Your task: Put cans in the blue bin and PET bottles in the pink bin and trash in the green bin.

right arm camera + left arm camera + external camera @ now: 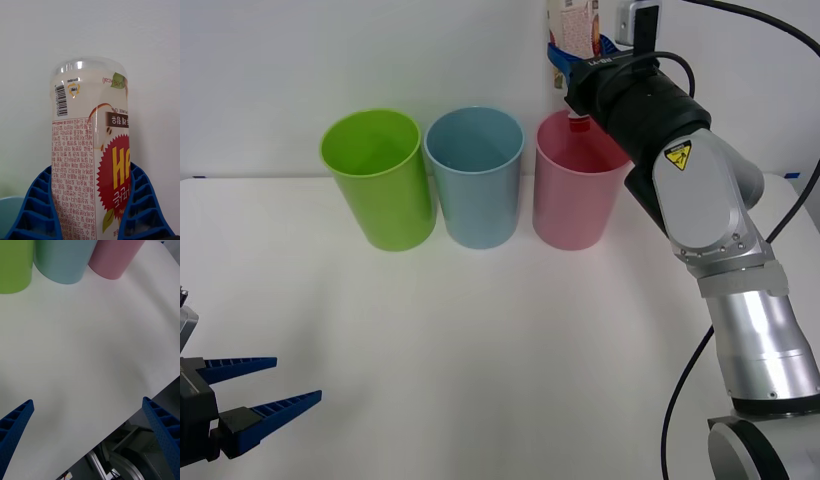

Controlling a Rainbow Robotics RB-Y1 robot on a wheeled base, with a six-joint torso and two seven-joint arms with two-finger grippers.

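Right gripper (575, 62) hangs over the pink bin (578, 195), at the 1 o'clock part of the table (480, 340), its blue fingers (37, 210) clamped on the bottle (90, 150). The bottle is held upside down: red cap (578, 123) points down, level with the bin's far rim, base up. Release looks like the step in hand. To do it well, judge that the cap sits inside the rim circle rather than over the back edge, nudge toward 6 o'clock if not, then open the fingers smoothly so the bottle drops straight and does not tip the light bin. Blue bin (476, 190) stands just beside the pink one at its 9 o'clock, green bin (378, 180) beyond that. Left gripper (255, 395) waits at 7 o'clock, fingers spread wide, holding nothing. Hard to make out: the arm covers the pink bin's right rim; the bottle's top runs off the front view; bin interiors are only partly seen, so contents are unknown.
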